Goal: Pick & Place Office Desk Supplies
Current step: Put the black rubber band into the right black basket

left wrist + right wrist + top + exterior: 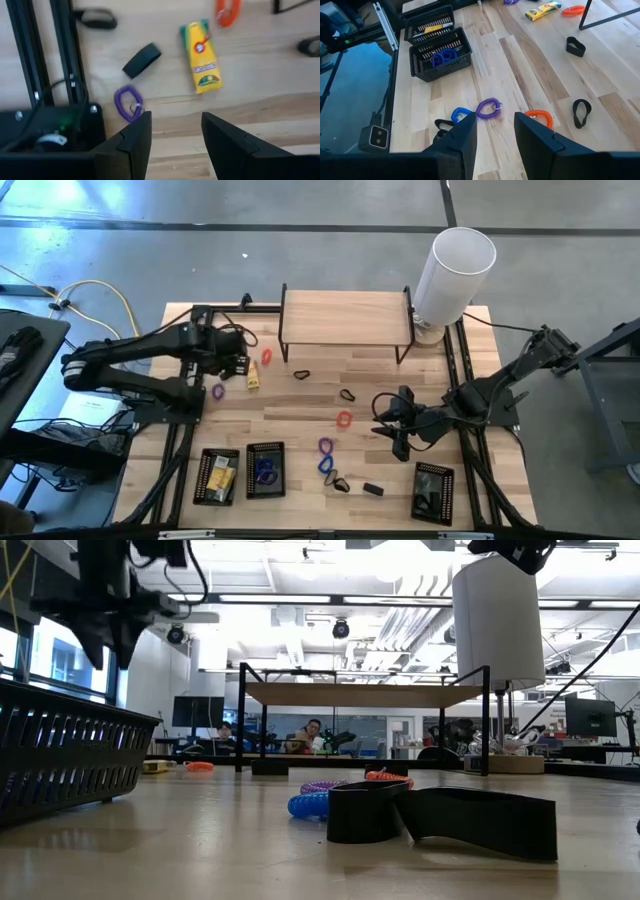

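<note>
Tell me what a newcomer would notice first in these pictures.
Likely the tall white cylinder at the table's far right corner, beside the wooden shelf. Next, bright coil loops and a yellow packet scattered mid-table, with the left gripper open to the left of the packet and the right gripper open near an orange loop.

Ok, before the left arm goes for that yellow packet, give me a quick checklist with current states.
1. Left gripper open and empty: ok, nothing between its fingers.
2. Yellow packet unobstructed: ok, it lies flat on bare wood, apart from the orange loop and the black clip.
3. Gripper over the packet: not ok, the packet lies ahead of the fingers, with the purple loop nearer.
4. Right gripper clear of the left side: ok, it hovers on the table's right.
5. Tray with yellow packets has room: cannot tell.
</note>
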### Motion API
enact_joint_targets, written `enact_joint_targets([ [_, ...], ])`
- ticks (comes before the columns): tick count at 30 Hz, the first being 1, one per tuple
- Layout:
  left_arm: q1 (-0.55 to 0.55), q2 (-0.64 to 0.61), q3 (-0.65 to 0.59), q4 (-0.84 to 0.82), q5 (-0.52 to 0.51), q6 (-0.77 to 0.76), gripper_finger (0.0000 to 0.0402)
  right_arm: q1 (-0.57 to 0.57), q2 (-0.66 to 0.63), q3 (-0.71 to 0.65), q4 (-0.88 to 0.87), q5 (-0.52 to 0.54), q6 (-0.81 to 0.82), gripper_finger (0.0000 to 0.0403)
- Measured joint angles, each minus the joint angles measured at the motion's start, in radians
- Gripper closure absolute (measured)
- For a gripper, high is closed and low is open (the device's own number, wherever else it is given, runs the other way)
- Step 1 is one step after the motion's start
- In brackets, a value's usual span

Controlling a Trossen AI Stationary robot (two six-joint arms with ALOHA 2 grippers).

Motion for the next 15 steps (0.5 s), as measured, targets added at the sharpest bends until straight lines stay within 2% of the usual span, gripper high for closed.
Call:
enact_joint_targets([
  [4,0.076,0.03,-0.028,-0.001,0.064,-0.022,0.0236,0.0,0.0,0.0,-0.001,0.001,0.0,0.0284],
  [8,0.121,0.101,-0.043,0.01,0.058,0.051,0.0236,0.0,0.0,0.0,0.0,0.008,0.0,0.0284],
  [15,0.153,0.291,-0.043,0.079,0.054,0.394,0.0236,0.0,0.0,0.0,-0.001,0.009,0.0,0.0284],
])
